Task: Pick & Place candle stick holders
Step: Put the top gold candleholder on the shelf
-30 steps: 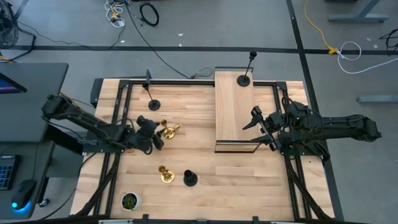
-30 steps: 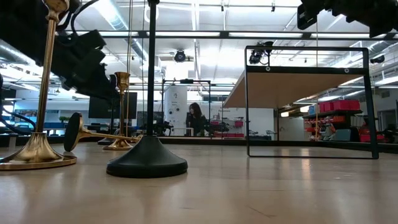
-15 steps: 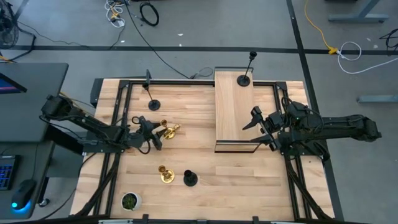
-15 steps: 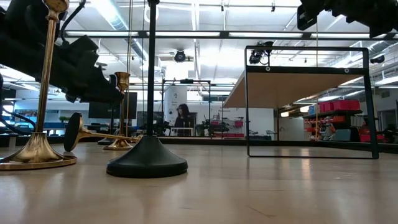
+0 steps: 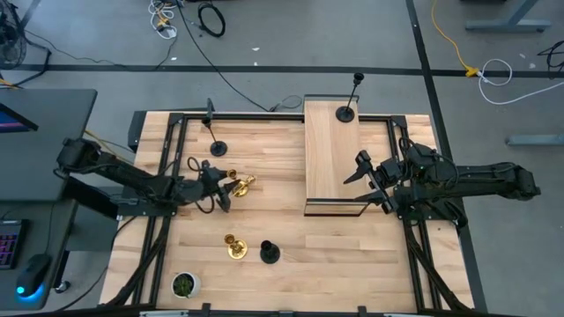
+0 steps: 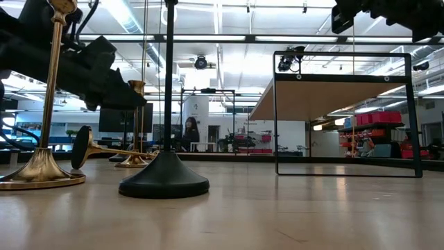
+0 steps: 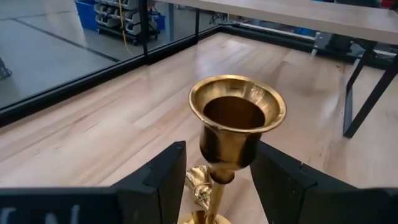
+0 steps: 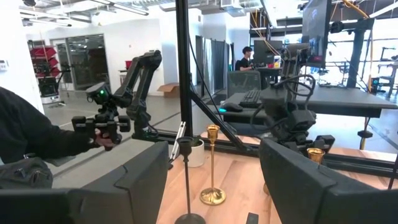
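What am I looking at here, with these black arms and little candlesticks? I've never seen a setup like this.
This is a two-armed robot working at a wooden table. One picture looks straight down from above, one looks level across the tabletop, and two come from cameras on the arms' wrists.

On the table stand gold candlesticks and black candlesticks, plus a small plant pot. One more black one stands on the raised wooden shelf.

The left gripper has its open fingers on either side of a gold candlestick's cup, not yet squeezing it. Another gold one lies on its side nearby. The right gripper waits beside the shelf, open and empty.
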You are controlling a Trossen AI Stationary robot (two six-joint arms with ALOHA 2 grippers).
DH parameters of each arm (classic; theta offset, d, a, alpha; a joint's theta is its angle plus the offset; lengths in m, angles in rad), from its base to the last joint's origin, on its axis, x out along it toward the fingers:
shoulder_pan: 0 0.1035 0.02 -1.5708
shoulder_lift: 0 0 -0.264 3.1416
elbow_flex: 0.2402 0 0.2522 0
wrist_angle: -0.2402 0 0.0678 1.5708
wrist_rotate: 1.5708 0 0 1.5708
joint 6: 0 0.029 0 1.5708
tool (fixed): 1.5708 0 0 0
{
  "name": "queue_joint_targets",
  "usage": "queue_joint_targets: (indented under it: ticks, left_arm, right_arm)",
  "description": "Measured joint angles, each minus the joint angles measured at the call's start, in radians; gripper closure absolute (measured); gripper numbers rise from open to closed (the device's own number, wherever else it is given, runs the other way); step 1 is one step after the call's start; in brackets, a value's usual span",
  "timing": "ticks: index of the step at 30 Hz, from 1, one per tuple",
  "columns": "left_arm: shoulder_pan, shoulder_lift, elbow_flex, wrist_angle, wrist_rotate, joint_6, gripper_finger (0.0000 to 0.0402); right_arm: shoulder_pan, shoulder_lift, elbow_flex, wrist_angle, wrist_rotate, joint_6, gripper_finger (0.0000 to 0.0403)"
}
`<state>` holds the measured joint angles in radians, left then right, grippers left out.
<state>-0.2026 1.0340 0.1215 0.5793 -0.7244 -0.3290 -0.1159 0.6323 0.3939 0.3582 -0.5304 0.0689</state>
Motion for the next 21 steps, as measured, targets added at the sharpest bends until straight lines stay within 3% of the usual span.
queue_joint_targets:
  ticks: [4, 10, 21]
  left_arm:
    - [0.010, 0.000, 0.000, 0.000, 0.021, 0.000, 0.0264]
    - [0.010, 0.001, 0.000, -0.001, 0.025, 0.001, 0.0358]
    - [0.010, 0.001, 0.000, 0.003, 0.026, 0.000, 0.0364]
  right_arm:
    - [0.000, 0.000, 0.000, -0.001, 0.000, 0.000, 0.0152]
    - [0.000, 0.001, 0.000, -0.001, 0.000, 0.000, 0.0152]
    - [0.000, 0.003, 0.000, -0.010, 0.000, 0.002, 0.0152]
